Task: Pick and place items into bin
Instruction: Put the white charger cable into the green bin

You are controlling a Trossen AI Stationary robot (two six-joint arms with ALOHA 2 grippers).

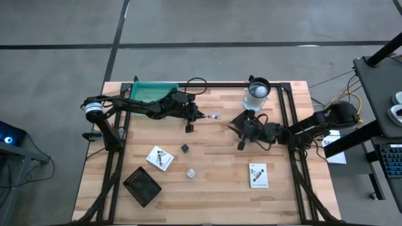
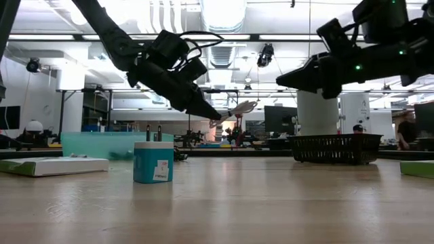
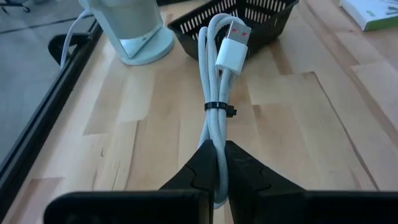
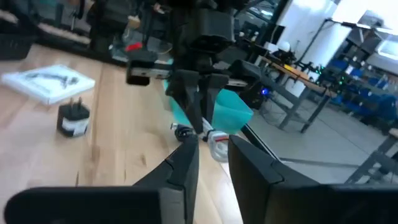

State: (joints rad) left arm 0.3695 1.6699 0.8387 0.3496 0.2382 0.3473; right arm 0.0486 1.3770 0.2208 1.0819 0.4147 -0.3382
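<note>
Overhead, I see my left tool [image 1: 200, 115] hanging above the middle of the wooden tabletop [image 1: 213, 182], clamped on a bundled white cable [image 3: 214, 106] with a USB plug, which hangs clear of the surface in the low view. Just beyond it sits the teal bin [image 1: 151, 92] at the tabletop's far left corner. My right tool [image 1: 241, 143] hovers near the centre, its fingers [image 4: 183, 163] slightly apart and gripping nothing, pointed at the left tool and its cable. Loose items lie on the wood nearer me: a dark cube [image 1: 185, 148], a white cube [image 1: 190, 172], a flat white packet [image 1: 160, 157] left of them and another white packet [image 1: 258, 175] to the right. A black mesh basket [image 1: 142, 186] rests near the front left, and a clear cup with a white ball [image 1: 257, 91] stands at the far edge.
</note>
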